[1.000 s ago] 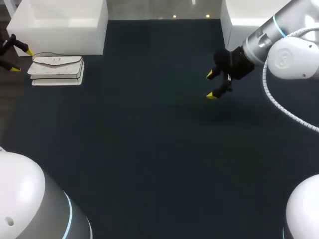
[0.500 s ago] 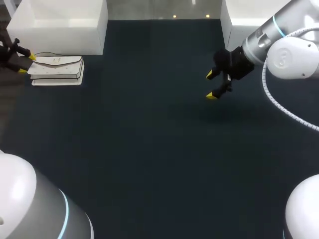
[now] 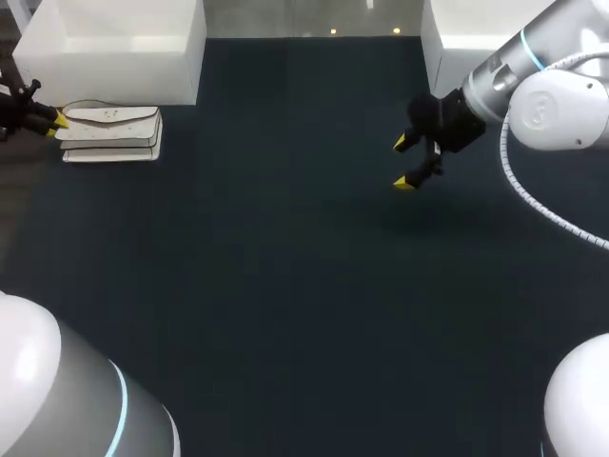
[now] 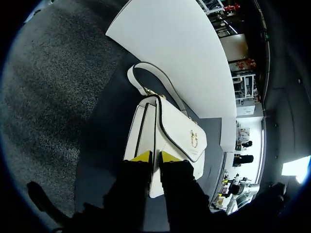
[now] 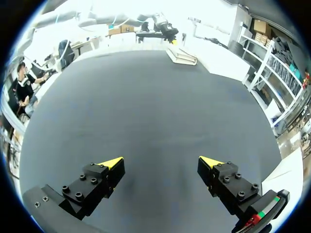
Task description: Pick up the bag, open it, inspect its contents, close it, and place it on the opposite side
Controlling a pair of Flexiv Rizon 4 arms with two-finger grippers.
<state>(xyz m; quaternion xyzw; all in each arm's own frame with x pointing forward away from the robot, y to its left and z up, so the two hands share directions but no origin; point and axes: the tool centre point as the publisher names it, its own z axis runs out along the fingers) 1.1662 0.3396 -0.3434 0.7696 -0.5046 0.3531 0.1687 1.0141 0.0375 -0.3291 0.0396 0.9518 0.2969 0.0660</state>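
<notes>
A white flap bag [image 3: 109, 133] with a gold clasp lies flat at the table's far left, its handle toward the white box behind it. My left gripper [image 3: 57, 122] is at the bag's left end. In the left wrist view its yellow tips [image 4: 155, 156] stand close together and pinch the dark-trimmed edge of the bag [image 4: 175, 136] between them. My right gripper [image 3: 407, 162] hangs open over the far right of the table, nothing between its fingers [image 5: 160, 165]. From there the bag [image 5: 181, 55] shows small, far ahead across the table.
A white box [image 3: 114, 48] stands right behind the bag at the back left, and another white box [image 3: 457, 38] is at the back right. Dark table surface [image 3: 285, 286] stretches between the two arms.
My left gripper's fingers went from wide apart to nearly together at the bag's left end, and the bag shifted a little to the right. The right arm has not moved.
</notes>
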